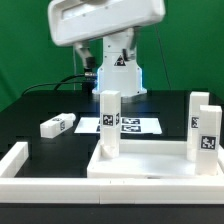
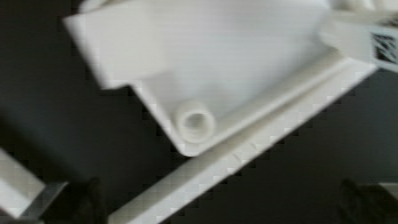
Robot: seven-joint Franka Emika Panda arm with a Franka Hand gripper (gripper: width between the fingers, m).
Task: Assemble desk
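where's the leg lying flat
The lying leg sits on the exterior view's left, to that side of the marker board and apart from the desk top.

No readable text or numbers, only black-and-white square tags [image 1: 208,141] on block legs [image 1: 109,105] and the marker board [image 1: 141,124]

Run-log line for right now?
desk top: lying flat | upright legs: three on top | loose leg: lying on table | gripper: open, empty

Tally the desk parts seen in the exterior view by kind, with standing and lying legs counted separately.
White plastic tray-like desk top: 1
White rectangular block legs standing upright: 3
White rectangular block leg lying flat: 1
Total: 5
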